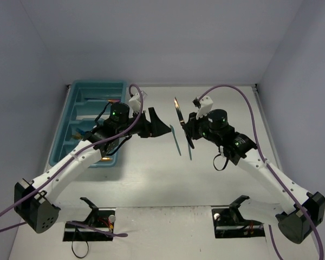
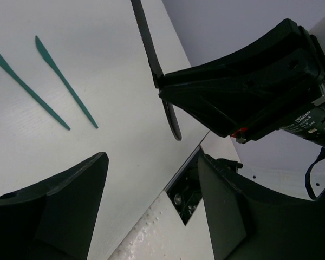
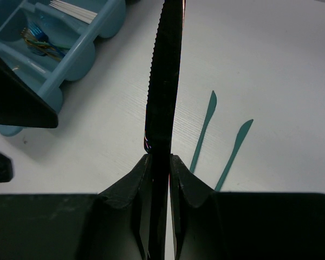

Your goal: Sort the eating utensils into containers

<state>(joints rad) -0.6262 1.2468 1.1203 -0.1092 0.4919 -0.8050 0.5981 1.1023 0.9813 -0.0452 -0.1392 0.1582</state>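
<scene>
1. My right gripper (image 3: 160, 162) is clamped on a dark knife (image 3: 163, 81) with a serrated edge. Both fingers press its flat sides, and the blade sticks out well past the fingertips.
2. From above, I see that knife held clear of the bench (image 1: 151, 184), over its middle. It is held flat and runs from the far side toward the near side.
3. My left gripper (image 1: 162, 125) hangs just left of the held knife, its jaws standing wide apart with nothing between them. Through its own wrist camera the end of the knife sits beyond the gap, apart from both fingers.
4. Two teal knives (image 3: 204, 130) lie flat on the bench near its middle. They are side by side, almost parallel and not touching, and lie under the held blade.
5. The teal tray (image 3: 81, 57) sits toward the far left corner of the bench.
6. In the right wrist view I make out white utensils (image 3: 73, 10) in one compartment. Blue and gold utensils (image 3: 38, 40) lie in the compartment next to it.
7. From above, my left arm crosses over the tray's near end, so I cannot tell what lies beneath it.
</scene>
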